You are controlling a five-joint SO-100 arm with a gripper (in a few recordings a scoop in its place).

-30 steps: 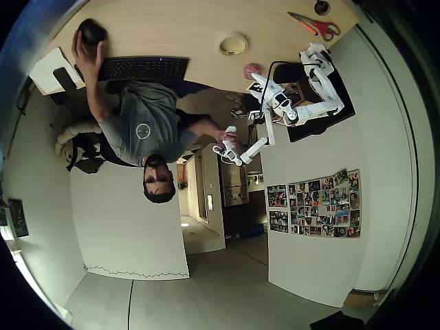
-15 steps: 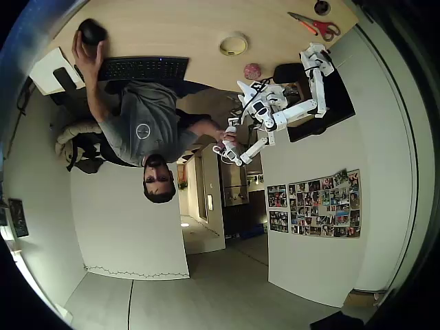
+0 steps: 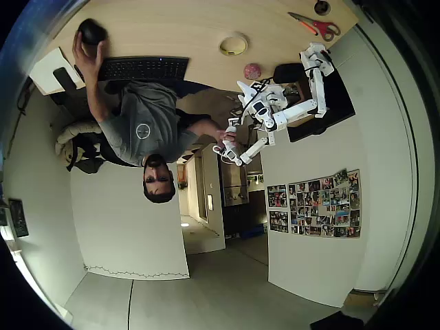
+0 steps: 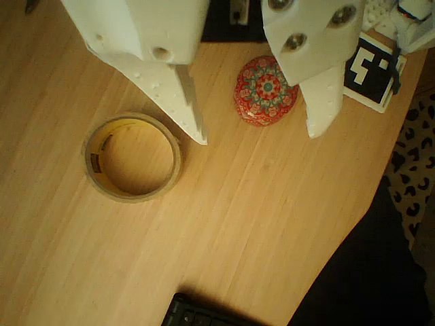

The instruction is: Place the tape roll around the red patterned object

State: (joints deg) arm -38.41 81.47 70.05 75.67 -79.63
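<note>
Judging from how things lie, the task has barely started: the tape roll (image 4: 132, 157) rests flat on the wooden table (image 4: 272, 224), untouched, and the red patterned object (image 4: 265, 90) sits apart from it, with nothing around it.

In the wrist view the gripper (image 4: 257, 134) hangs above the table with its two white fingers spread wide and nothing between them. The tip of the left finger (image 4: 183, 102) points down just beside the right edge of the roll, while the right finger (image 4: 319, 102) comes down just right of the red object (so the red object shows through the gap rather than the tape). A corner of a dark keyboard (image 4: 197, 314) peeks in at the bottom edge, and a black-and-white marker tag (image 4: 372, 68) lies to the right of the red object.

In the overhead view the roll (image 3: 234, 45) and the red object (image 3: 252, 71) lie near each other on the table, with the white arm (image 3: 289, 110) reaching toward them.

Everything is left to do: shift the fingers over the roll, close on its wall, lift it, carry it across and lower it so the ring encircles the red object.
</note>
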